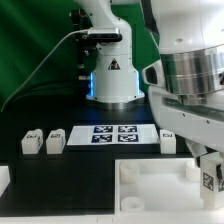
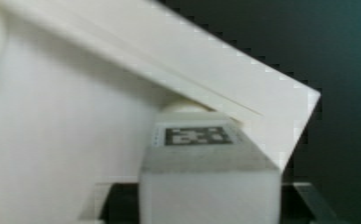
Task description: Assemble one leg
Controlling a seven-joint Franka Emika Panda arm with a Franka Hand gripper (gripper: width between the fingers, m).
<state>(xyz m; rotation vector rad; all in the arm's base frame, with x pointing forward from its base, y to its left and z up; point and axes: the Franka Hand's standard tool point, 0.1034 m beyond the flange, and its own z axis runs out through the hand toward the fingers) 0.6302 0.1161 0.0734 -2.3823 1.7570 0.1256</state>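
The large white square tray-like piece (image 1: 150, 185) lies on the dark worktop (image 1: 60, 190) and serves here as the landmark; it fills the lower part of the exterior view, with raised blocks at its corners. At its corner toward the exterior view's right, the hand (image 1: 211, 178) hangs low over the piece, and a leg (image 1: 210, 180) with a black-and-white marker tag sits between the fingers, directly at that raised corner; whether the leg touches the piece cannot be told from this view. The wrist view shows the same spot close up: the leg (image 2: 202, 150), its tag facing the camera, stands against the angled white edge of the tray-like piece (image 2: 88, 110); the hand (image 2: 198, 205) is pinching the leg, with dark fingers (image 2: 99, 205) on either side of it.

Beyond the tray-like piece, further from the camera, the marker board (image 1: 112, 134) lies flat on the worktop; the robot's white base (image 1: 113, 75) rises behind it. Just beside the board on the exterior view's left stand two more legs (image 1: 55, 140) (image 1: 31, 142), close together; another leg (image 1: 168, 140) stands at the board's other end, partly behind the arm (image 1: 190, 70).
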